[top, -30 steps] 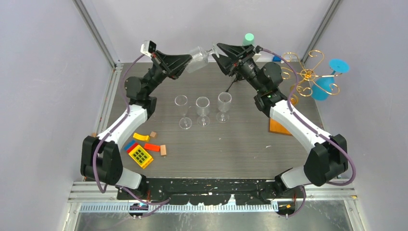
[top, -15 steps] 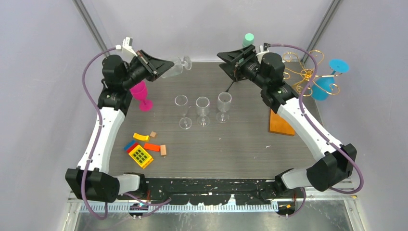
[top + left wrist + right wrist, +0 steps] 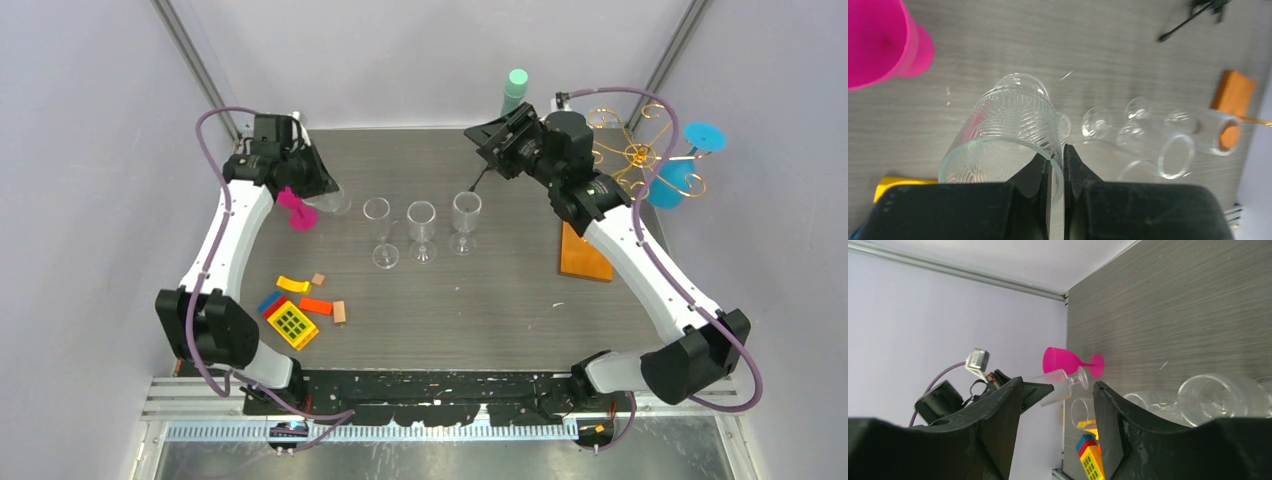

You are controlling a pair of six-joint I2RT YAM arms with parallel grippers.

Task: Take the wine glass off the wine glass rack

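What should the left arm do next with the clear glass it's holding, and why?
Probably ease the left gripper straight down until the wine glass stands on the table, then release. The jaws pinch its rim, foot downward, over bare tabletop between the pink glass and the clear glasses; whether the foot touches yet is unclear.

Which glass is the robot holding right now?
The clear ribbed glass, pinched by its rim in the left gripper beside the pink glass. The three other clear glasses stand free mid-table; the blue glass hangs on the rack.
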